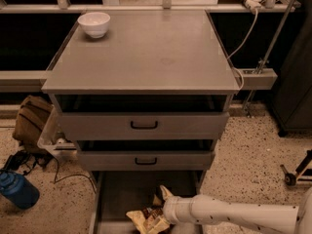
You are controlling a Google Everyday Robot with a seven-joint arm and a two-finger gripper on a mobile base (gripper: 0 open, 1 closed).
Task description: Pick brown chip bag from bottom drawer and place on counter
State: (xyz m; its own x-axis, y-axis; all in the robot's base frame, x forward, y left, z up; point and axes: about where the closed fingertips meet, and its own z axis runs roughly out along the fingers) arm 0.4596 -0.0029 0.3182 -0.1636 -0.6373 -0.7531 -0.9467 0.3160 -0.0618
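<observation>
The brown chip bag (147, 221) lies crumpled on the floor of the open bottom drawer (119, 199), near its front. My gripper (161, 204) reaches in from the lower right on a white arm. It sits inside the drawer, right at the bag's upper right edge and touching or nearly touching it. The wrist hides part of the bag. The counter (146, 57) is the grey cabinet top above.
A white bowl (94, 23) stands at the counter's far left corner. The two upper drawers with black handles (144, 125) are slightly open above the bottom one. A tan backpack (30, 121) and a blue bottle (18, 189) are on the floor to the left.
</observation>
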